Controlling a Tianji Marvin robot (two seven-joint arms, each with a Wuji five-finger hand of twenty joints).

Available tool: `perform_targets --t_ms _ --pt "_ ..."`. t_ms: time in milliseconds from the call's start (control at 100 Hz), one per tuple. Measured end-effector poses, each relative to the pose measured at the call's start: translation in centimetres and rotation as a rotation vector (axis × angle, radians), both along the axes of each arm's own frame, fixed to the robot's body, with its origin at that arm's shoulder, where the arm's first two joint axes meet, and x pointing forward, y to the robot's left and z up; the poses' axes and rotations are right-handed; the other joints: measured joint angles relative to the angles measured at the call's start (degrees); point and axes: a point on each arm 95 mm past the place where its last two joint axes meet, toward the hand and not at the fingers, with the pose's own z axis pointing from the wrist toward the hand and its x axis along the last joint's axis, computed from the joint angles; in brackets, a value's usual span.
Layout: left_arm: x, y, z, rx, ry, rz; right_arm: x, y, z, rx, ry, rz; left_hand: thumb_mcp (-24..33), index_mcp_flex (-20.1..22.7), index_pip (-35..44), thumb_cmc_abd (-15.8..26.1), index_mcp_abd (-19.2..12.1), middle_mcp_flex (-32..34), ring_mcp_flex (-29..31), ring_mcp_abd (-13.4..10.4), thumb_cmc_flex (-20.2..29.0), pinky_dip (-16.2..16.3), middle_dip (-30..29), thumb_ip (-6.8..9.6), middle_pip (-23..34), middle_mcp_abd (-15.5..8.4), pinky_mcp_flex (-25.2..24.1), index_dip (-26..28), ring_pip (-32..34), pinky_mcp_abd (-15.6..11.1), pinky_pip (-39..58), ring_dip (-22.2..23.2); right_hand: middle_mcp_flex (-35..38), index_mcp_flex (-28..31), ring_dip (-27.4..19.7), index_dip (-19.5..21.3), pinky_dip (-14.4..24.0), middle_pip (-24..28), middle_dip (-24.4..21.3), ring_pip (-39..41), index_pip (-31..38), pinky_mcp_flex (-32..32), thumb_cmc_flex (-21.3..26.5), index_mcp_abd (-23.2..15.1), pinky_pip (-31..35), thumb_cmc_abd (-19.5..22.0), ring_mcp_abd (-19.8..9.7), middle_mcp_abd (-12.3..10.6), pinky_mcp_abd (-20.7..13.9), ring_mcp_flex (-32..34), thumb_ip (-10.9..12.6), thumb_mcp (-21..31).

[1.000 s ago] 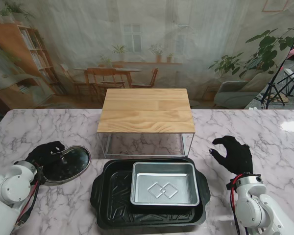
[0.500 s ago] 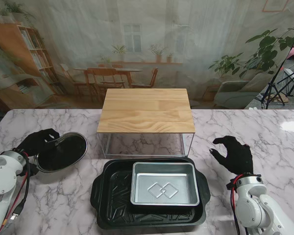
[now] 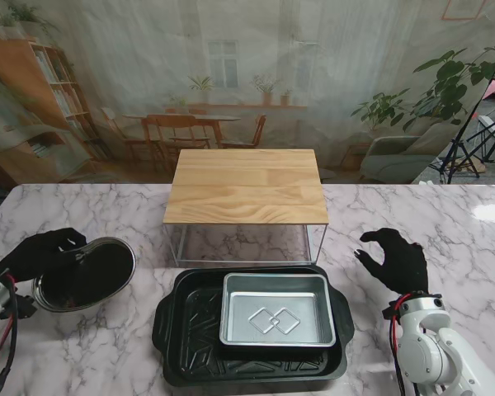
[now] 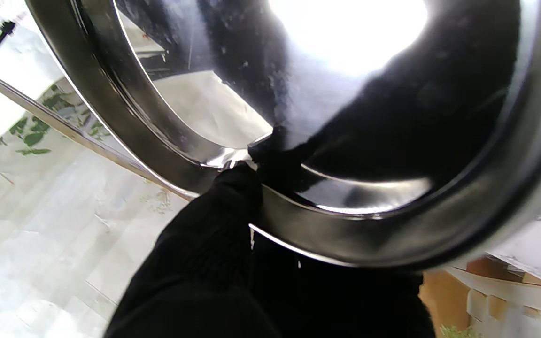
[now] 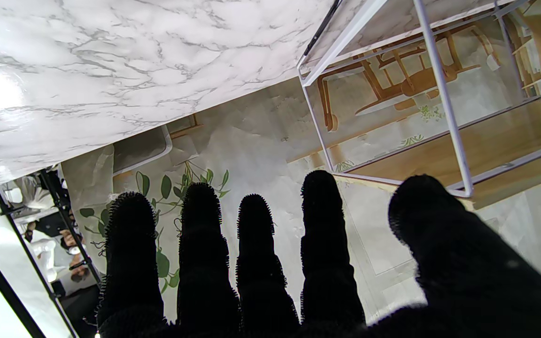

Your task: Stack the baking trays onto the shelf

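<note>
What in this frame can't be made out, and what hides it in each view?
- Left hand's fingertips: stand view, against the tilted, dark oval tray; left wrist view, glare and reflections.
- Left arm: cut off by the stand view's edge.
- Black baking tray's floor: partly covered by the silver baking tray nested inside.
- Nested trays: absent from both wrist views.
- Right hand, open: the stand view cannot settle whether it touches the table.

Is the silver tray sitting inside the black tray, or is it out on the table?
Inside. The silver tray rests within the black tray, whose dark rim shows on all sides of it; its own bottom looks empty.
</note>
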Motion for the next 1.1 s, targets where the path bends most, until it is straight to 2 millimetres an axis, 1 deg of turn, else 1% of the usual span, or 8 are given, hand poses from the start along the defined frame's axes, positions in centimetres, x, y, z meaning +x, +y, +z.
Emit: perform_targets --t_ms 130,330,530,610,720,920,1100 --pt "-0.8 -1.0 0.1 -0.041 0.013 -0.038 0.0 -0.1 0.1 0.002 -0.003 -0.002 0.0 0.01 -0.01 -0.01 0.04 0.0 0.0 0.04 0.0 0.01 0.0 0.0 0.01 0.03 0.0 0.0 0.0 0.05 0.0 0.0 0.0 0.0 0.0 0.0 0.0 0.01 0.0 0.0 0.0 0.01 0.0 0.0 0.0 0.0 0.0 0.12 0.0 0.0 0.0 0.0" --pt "-1.8 -3.7 0.1 -0.05 0.031 -0.096 -0.3 -0.6 0.2 0.013 -0.016 -0.009 0.05 0.03 -0.09 -0.01 0.07 0.0 0.0 0.05 0.0 0.44 0.0 0.0 0.02 0.13 0.0 0.0 0.01 0.06 0.01 0.0 0.0 -0.01 0.0 0.0 0.0 0.01 0.0 0.0 0.01 0.01 0.0 0.0 0.34 0.0 0.0 0.32 0.0 0.01 0.0 0.0" --pt "-2.4 -5.7 -0.8 -0.084 0.066 -0.109 -0.5 -0.8 0.3 0.001 -0.037 -0.016 0.48 0.04 -0.29 -0.02 0.58 0.0 0.0 0.27 0.0 0.47 0.0 0.0 0.12 0.78 0.0 0.0 0.01 0.21 0.02 0.0 0.0 -0.01 0.0 0.0 0.0 0.01 0.0 0.0 0.01 0.01 0.0 0.0 0.35 0.0 0.0 0.45 0.0 0.01 0.0 0.0" --pt "-2.6 -6.9 -1.3 -0.102 0.088 -0.111 -0.5 -0.9 0.3 0.002 -0.037 -0.018 0.48 0.04 -0.44 -0.02 0.91 0.0 0.0 0.41 0.0 0.47 0.0 0.0 0.16 1.25 0.0 0.0 0.4 0.39 0.49 0.0 0.0 -0.01 0.0 0.0 0.0 0.01 0.0 0.0 0.01 0.01 0.0 0.0 0.35 0.0 0.0 0.45 0.0 0.01 0.0 0.0" --pt "-2.8 -8.5 -1.8 -0.12 0.104 -0.136 -0.6 -1.0 0.3 0.004 -0.039 -0.018 0.53 0.04 -0.49 -0.02 1.1 0.0 0.01 0.6 0.0 0.47 0.0 0.0 0.18 1.31 0.0 0.0 0.56 0.67 0.63 0.0 0.0 -0.01 0.0 0.0 0.0 0.01 0.0 0.0 0.01 0.01 0.0 0.0 0.35 0.0 0.0 0.45 0.0 0.01 0.0 0.0" --pt "-2.8 -11.4 -2.1 -0.182 0.141 -0.186 -0.6 -1.1 0.3 0.009 -0.042 -0.019 1.5 0.35 -0.5 -0.59 1.54 0.0 0.05 0.75 0.0 0.48 0.0 -0.01 0.81 1.36 0.0 0.0 1.21 0.87 1.24 0.0 0.0 -0.01 0.0 0.0 0.0 0.01 0.0 0.0 0.01 0.01 0.01 0.0 0.35 0.0 0.0 0.45 0.0 0.01 0.0 0.0" --pt "-1.9 -14.3 -2.1 -0.224 0.175 -0.229 -0.6 -1.2 0.3 0.009 -0.047 -0.02 1.51 0.48 -0.51 -0.65 1.61 0.0 0.06 0.78 0.0 0.48 -0.02 -0.01 0.91 1.42 0.0 0.0 1.22 0.91 1.24 0.0 0.0 -0.01 0.0 0.0 0.0 0.01 0.0 0.0 0.01 0.01 0.01 0.0 0.35 0.0 0.0 0.45 0.0 0.01 0.0 0.0"
